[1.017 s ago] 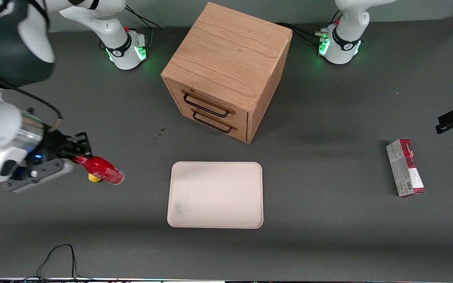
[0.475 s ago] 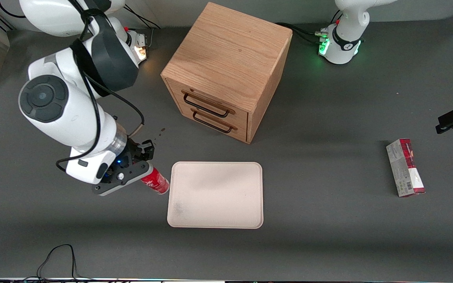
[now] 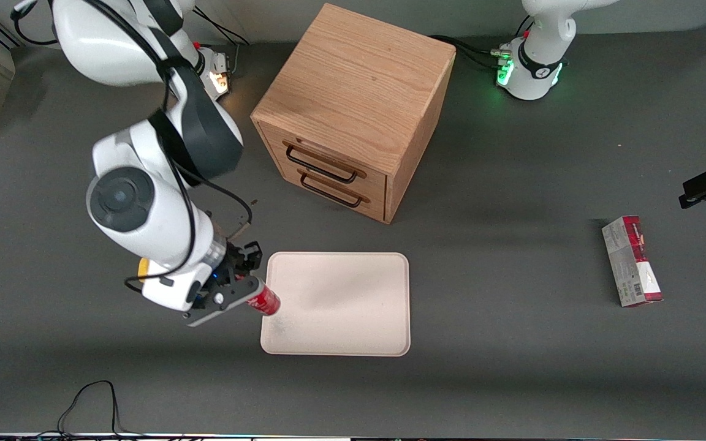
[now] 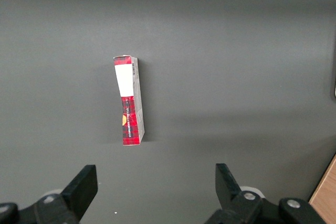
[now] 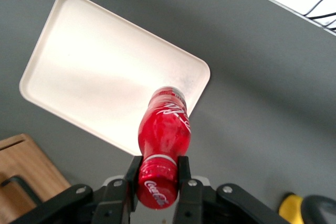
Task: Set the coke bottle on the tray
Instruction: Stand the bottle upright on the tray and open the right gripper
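Carrying the coke bottle point(image 3: 265, 302) toward the tray point(image 3: 353, 318), the right arm's pincer point(image 5: 157, 174) is clamped on the bottle's narrow upper part, with the base pointing at the tray's edge on the working arm's side. The bottle hangs about upright in the air, its base just over the rim. This looks like the transport step; next it likely needs to travel farther over the tray's flat middle, lower, then let go

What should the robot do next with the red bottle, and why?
Probably carry it a bit farther in over the tray, then lower it. The hand is shut on the coke bottle, which hangs about upright just over the tray's edge nearest the working arm, with most of the tray bare.
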